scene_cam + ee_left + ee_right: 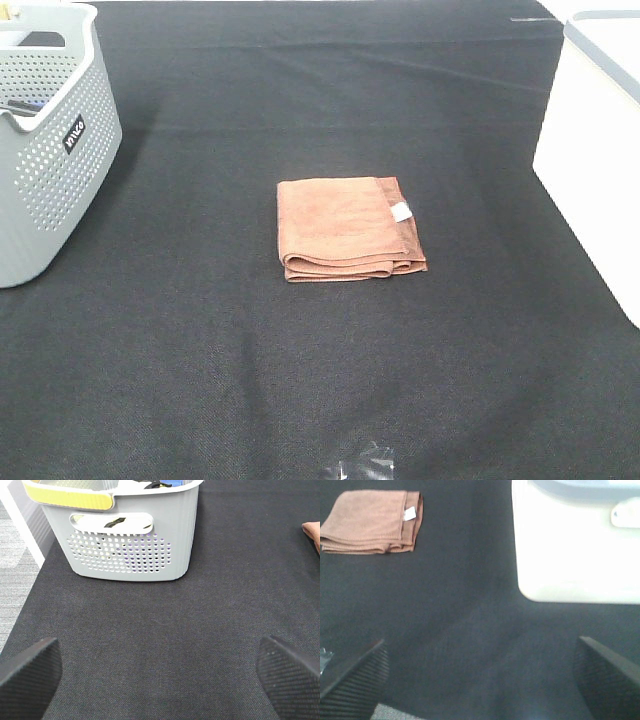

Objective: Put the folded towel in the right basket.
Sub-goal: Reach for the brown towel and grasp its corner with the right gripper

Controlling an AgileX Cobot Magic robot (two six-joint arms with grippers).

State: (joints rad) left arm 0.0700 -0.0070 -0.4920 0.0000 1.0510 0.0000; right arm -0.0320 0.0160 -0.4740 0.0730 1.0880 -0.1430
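Observation:
The folded brown towel [347,228] with a small white tag lies flat in the middle of the black table. It also shows in the right wrist view [372,521], and its corner shows in the left wrist view [312,532]. The white right basket [600,150] stands at the right edge, also in the right wrist view [575,540]. My left gripper [160,680] is open and empty over bare cloth near the grey basket. My right gripper [480,680] is open and empty, between the towel and the white basket. Neither gripper shows in the high view.
A grey perforated basket [50,140] with things inside stands at the left, also in the left wrist view [125,535]. A small scrap of clear plastic [362,462] lies near the front edge. The black cloth [300,380] covers the table.

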